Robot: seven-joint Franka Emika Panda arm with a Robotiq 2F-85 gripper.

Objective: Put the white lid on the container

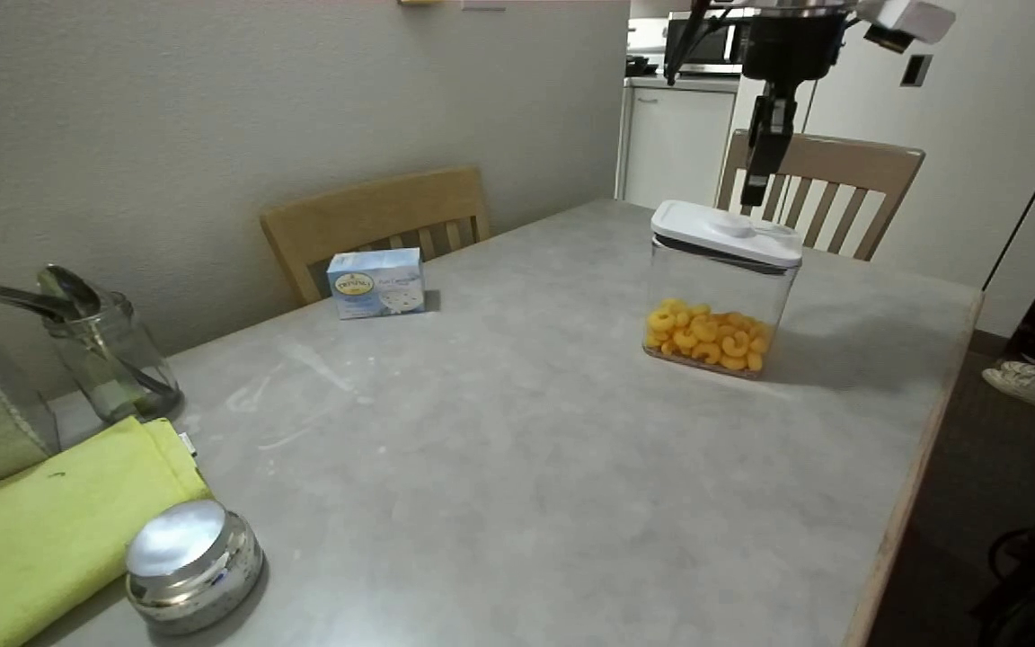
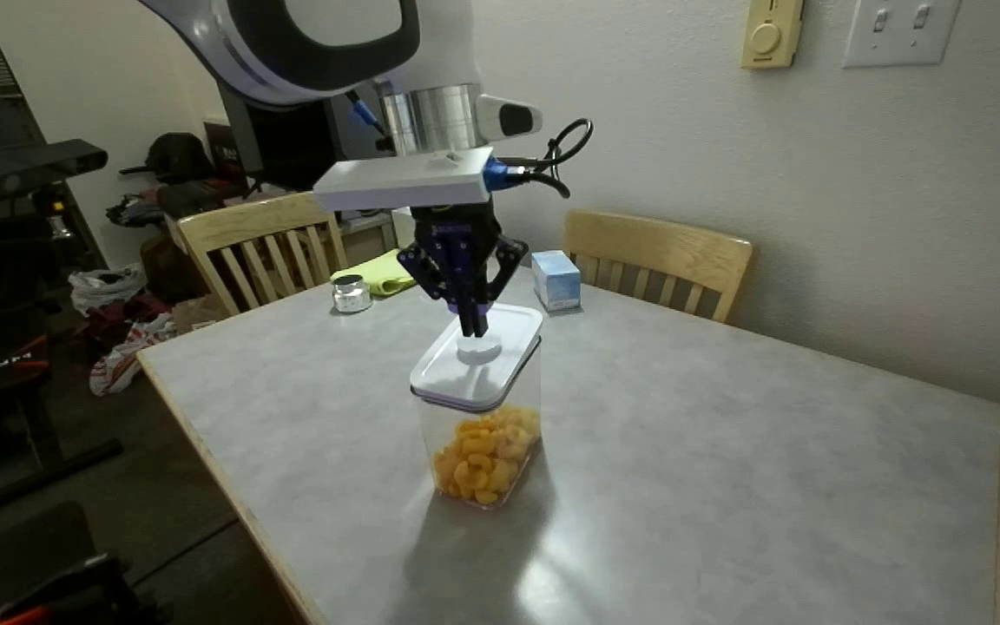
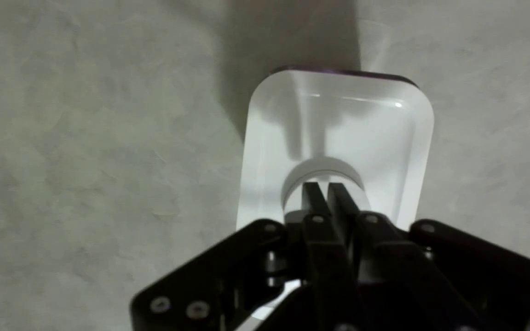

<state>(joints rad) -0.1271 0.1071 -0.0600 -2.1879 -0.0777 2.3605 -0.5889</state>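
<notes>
- White lid (image 1: 720,232): on top of clear container (image 1: 717,286), in an exterior view; dk. strip (image 1: 722,255) shows under its rim. Full seating: can't tell.
- Surface, same view: gry. table (image 1: 499,467), wood-edged, w/ pale smears (image 1: 320,368). Wd. chair (image 1: 383,211) nr. wall (image 1: 212,108); far chair (image 1: 859,162) at table's far end.
- Room, same view: wht. cabinet (image 1: 675,148), microwave (image 1: 717,49), pale shoes (image 1: 1034,391) on dk. floor (image 1: 967,458).
- Containers, same view: glass jar (image 1: 113,377) holds metal utensils (image 1: 73,288). Blue-wht. box (image 1: 378,283) upright nr. wd. chair, contents hidden. Rd. tin (image 1: 194,571) w/ shiny metal top, just beside folded yel. cloth (image 1: 68,521). Clear container upright; small yel.-orange pcs. (image 1: 706,337) in lower part.
- Gripper (image 1: 756,190), same view: hangs above lid, its lower end a little clear of it.
- Room, in an exterior view: beige wall unit (image 2: 772,35) + switch plate (image 2: 899,43) on wall; wht. bag (image 2: 105,286) on floor among other loose items, too dim to sort.
- Surface, same view: glare (image 2: 543,582) and shadow (image 2: 483,555) on table nr. container.
- Contents, same view: pcs. heaped in lower part of container, lid covering its top. Blue-wht. box and rd. tin further back on table. Fingertips (image 2: 474,323) at rd. button (image 2: 478,349) on lid; contact from this angle: can't tell.
- Wrist view, surface: mottled gry. table around lid, shadow past its far edge.
- Wrist view, lid: seen fr. above, near end partly hidden by gripper. Fingers (image 3: 312,197) together save for a narrow slit, over button, partly covering it.
</notes>
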